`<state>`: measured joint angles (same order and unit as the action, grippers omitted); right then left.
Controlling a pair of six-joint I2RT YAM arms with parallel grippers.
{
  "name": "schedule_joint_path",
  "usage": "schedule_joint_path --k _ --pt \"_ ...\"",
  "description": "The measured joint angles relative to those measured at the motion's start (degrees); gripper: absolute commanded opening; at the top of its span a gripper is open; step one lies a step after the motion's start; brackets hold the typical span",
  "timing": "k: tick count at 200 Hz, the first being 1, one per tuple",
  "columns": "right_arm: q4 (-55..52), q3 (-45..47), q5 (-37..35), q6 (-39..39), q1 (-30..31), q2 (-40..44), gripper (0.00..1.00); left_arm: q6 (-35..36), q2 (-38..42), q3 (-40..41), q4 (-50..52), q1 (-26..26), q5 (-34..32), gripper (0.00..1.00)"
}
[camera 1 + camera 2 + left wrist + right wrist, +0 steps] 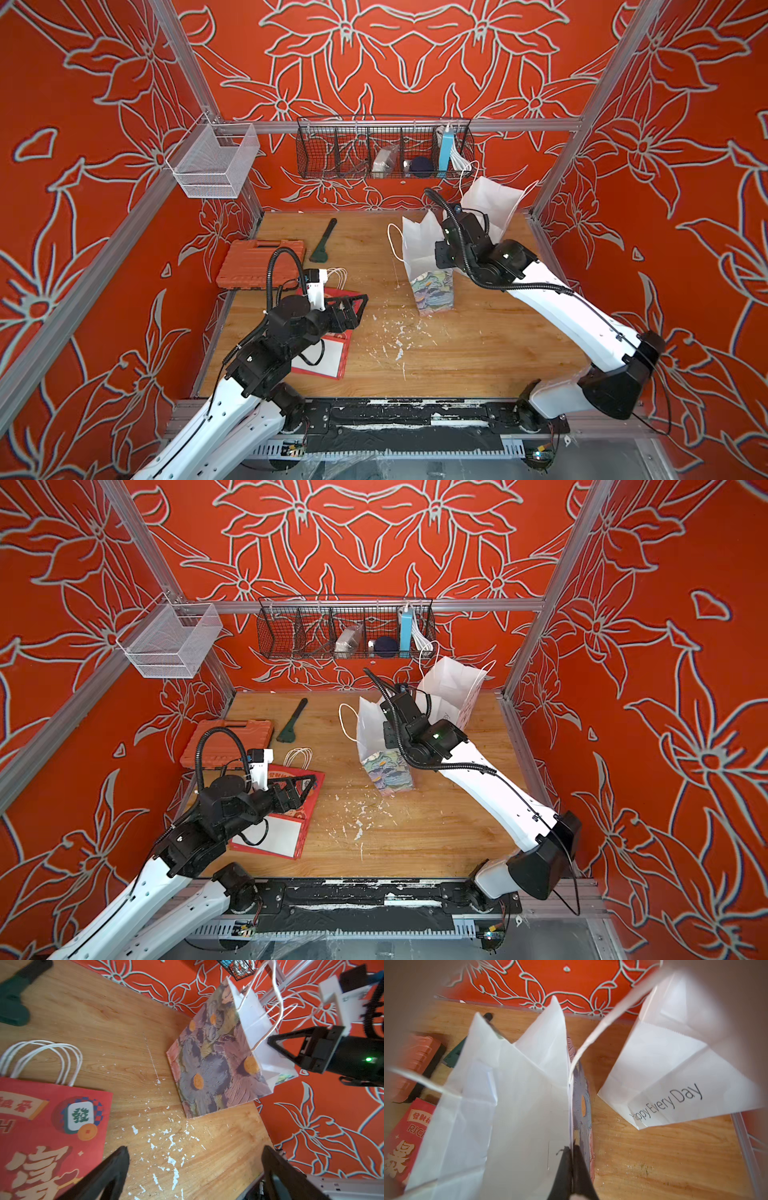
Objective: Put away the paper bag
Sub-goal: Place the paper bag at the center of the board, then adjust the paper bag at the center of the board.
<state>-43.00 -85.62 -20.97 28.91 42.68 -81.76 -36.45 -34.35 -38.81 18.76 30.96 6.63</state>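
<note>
- Nearest, at the lower left of both top views, a red paper bag (322, 362) lies flat on the worktop (478, 353), its white cord handles (337, 274) pointing away from the front edge.
- The left jaws hover over that red bag's upper part, spread wide and holding nothing; in the left wrist view only bare wood and white flecks (172, 1142) show between them.
- The flecks lie scattered over the middle of the worktop, between the red bag and the floral paper bag (432, 289).
- The floral paper bag stands upright right of centre, mouth open, well apart from the left jaws.
- The right jaws reach down at its top; the right wrist view shows them pressed together, pinching the bag's side wall (572, 1105) between its white inside and its printed outside.
- At mid left, an orange tool case (253, 266) lies flat, with a dark green tool (322, 245) just beside it.
- Behind the floral bag, at the far right corner, a white bag (494, 203) printed "Happy Every Day" stands open; their bases are apart.
- On the back wall, a black wire basket (332, 149) hangs above it, holding a light blue box (445, 149).
- At the upper left, a white mesh basket (216, 162) hangs on the frame.
</note>
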Motion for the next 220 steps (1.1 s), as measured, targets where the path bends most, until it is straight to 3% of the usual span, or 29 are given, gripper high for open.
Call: schedule_joint_path --k 33,70,102,132,193,220 --pt "1.3 4.9 -0.5 5.4 0.2 2.8 0.00 -1.9 -5.7 -3.2 -3.8 0.0 7.3 0.98" --pt "3.3 7.1 -0.5 8.8 0.5 4.3 0.36 -3.5 -13.0 -9.0 -6.2 0.0 13.0 0.98" --pt "3.5 8.8 0.5 9.3 0.5 7.7 0.54 -0.5 -20.2 -19.9 0.3 2.2 12.3 0.98" --pt "3.2 10.8 1.0 7.0 0.5 15.7 0.60 2.5 -26.6 -28.9 5.9 5.0 9.1 0.98" --pt "-0.7 20.5 -2.3 4.4 0.5 29.7 0.60 9.0 -41.8 -44.2 17.4 11.5 -0.3 0.98" --pt "-3.3 22.4 -4.3 4.4 0.5 34.1 0.59 11.7 -46.6 -47.8 18.1 11.9 -3.8 0.86"
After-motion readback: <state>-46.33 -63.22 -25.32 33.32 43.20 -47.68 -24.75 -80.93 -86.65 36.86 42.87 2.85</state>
